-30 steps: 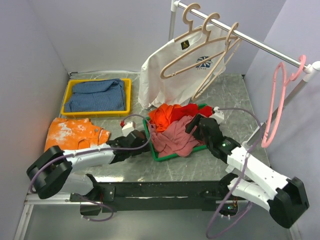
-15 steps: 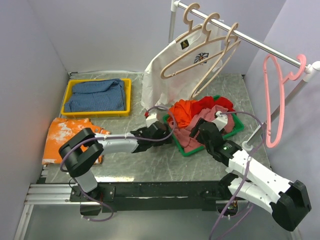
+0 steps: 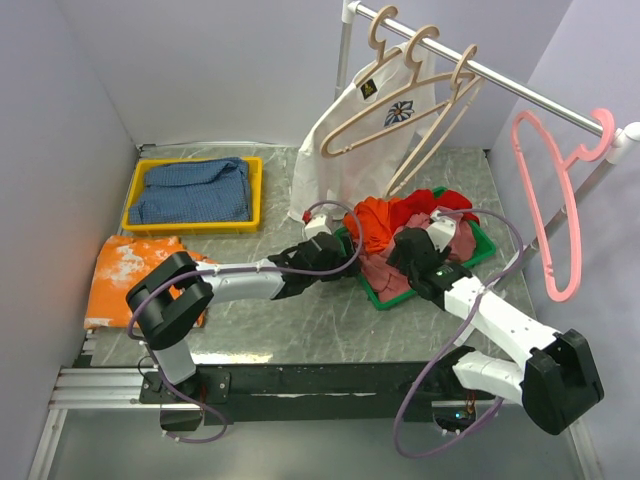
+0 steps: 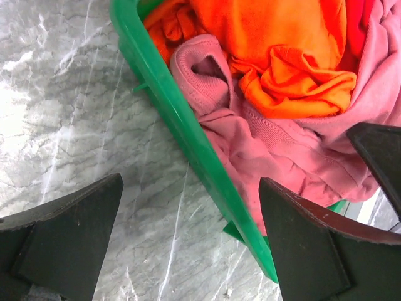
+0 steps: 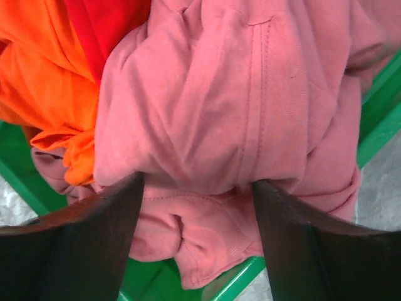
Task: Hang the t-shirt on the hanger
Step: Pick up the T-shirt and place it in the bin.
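Right gripper [image 5: 197, 188], jaws wide open, straddles the t-shirt [image 5: 238, 113] bunched in the green tray [image 4: 169, 106] mid-frame, and should pinch one pink fold only, avoiding the orange garments [image 5: 37, 81]; left gripper [image 4: 191, 185] open at tray rim.

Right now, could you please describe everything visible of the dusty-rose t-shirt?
The t-shirt is soft dusty-rose knit with stitched seams and a ribbed edge. It lies crumpled in a heap in the green tray, pressed against orange garments. The open right pincer straddles one bulging fold.
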Action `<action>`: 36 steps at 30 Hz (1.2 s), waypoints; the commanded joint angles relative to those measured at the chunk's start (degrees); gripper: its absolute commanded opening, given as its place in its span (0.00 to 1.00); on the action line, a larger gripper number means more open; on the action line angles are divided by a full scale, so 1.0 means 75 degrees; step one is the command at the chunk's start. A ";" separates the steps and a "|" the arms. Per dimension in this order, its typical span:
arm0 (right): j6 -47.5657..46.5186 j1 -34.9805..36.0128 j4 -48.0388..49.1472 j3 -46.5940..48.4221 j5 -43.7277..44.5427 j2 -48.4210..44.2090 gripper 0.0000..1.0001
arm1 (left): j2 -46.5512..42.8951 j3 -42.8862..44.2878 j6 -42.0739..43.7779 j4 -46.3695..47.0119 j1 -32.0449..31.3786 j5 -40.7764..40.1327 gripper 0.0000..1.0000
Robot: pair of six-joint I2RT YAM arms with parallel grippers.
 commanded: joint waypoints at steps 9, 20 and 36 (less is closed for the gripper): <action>-0.0214 0.0208 0.0261 0.0381 0.0237 -0.0361 0.00 | -0.2125 -0.1018 0.0410 -0.0370 -0.0043 -0.0099 0.96; 0.0349 0.2200 -0.0923 0.0955 0.0717 -0.1860 0.00 | -0.4471 -0.1968 0.0458 -0.1203 -0.0043 -0.0627 0.97; -0.0776 0.3116 -0.1721 0.4575 0.0753 -0.1593 0.00 | -0.6394 -0.1277 0.0926 -0.2270 -0.0031 -0.1588 0.97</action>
